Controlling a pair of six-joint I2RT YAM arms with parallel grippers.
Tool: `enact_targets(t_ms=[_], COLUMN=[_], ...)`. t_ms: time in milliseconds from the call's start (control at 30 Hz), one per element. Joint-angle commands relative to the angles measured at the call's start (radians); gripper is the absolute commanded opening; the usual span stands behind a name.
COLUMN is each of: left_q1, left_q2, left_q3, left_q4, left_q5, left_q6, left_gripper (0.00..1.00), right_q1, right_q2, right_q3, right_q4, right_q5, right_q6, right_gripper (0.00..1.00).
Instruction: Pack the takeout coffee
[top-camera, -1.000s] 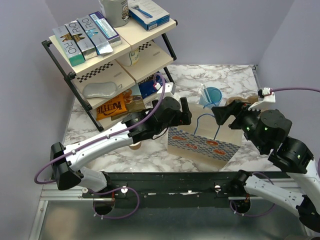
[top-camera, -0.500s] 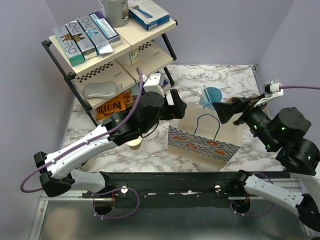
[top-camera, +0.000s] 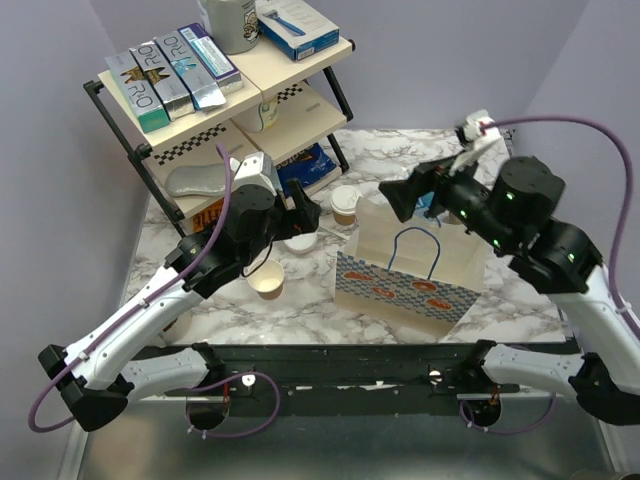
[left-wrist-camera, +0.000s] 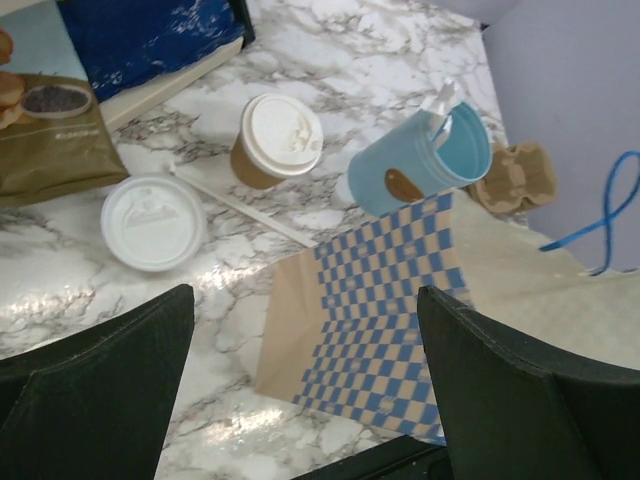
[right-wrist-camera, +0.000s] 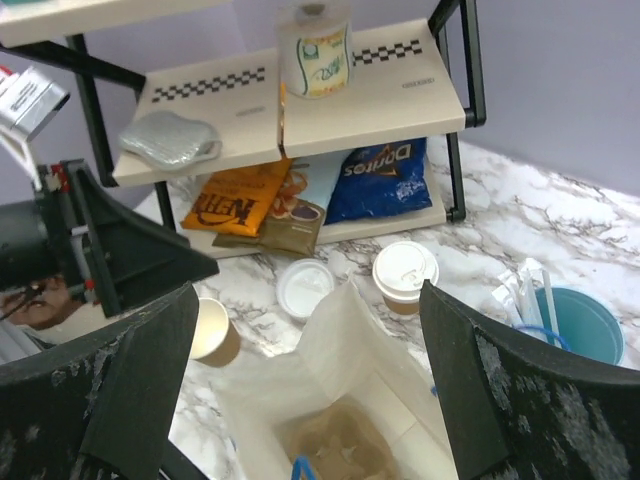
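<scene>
The coffee (top-camera: 345, 203), lidded and upright, stands ahead of the left pincer (top-camera: 300, 215), nearly centred between its spread, empty jaws. The right pincer (top-camera: 400, 200), likewise released, hangs over the open bag (top-camera: 410, 270), with the coffee beyond the bag's far edge. Step judged: approach before the grasp, nothing packed; next, the right pincer must descend astride the coffee, clear of the loose lid (left-wrist-camera: 152, 222) at its near left, and close gently.

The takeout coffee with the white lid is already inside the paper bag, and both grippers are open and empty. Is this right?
Not quite. The takeout coffee is not inside the paper bag: it stands on the table beside the bag. The right wrist view shows this. The left gripper and right gripper are open and empty.
</scene>
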Motion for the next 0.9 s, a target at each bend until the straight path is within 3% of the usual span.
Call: enact_targets(t_ms=[0,133,300,433,867], left_q1=[0.048,0.073,0.085,0.085,0.085], left_q2=[-0.074,-0.128,-0.209,-0.258,-0.369], left_q3=[-0.099,-0.180,-0.297,-0.366,-0.509], left_q4=[-0.013,0.005,0.048,0.095,0.239], left_q5=[0.048,0.025,-0.026,-0.046,-0.116], left_q6=[0.009,0.041,0.071,0.057,0.051], left_gripper=[0.99,0.99,0.99,0.99,0.99], right_q1=[-0.001,-0.018,-0.185,-0.228,-0.289], right_q2=[0.148,0.364,0.611,0.783,1.060], right_q3=[0.175,0.392,0.619,0.766,0.802], right_q4=[-0.089,-0.232,-0.342,-0.455,-0.471], right_q5=[0.086,0.196,-0.050,-0.068,-0.115], right_q6=[-0.058,-0.001,0.053,0.036,0.076], right_gripper=[1.00,1.00,1.00,1.00,0.94])
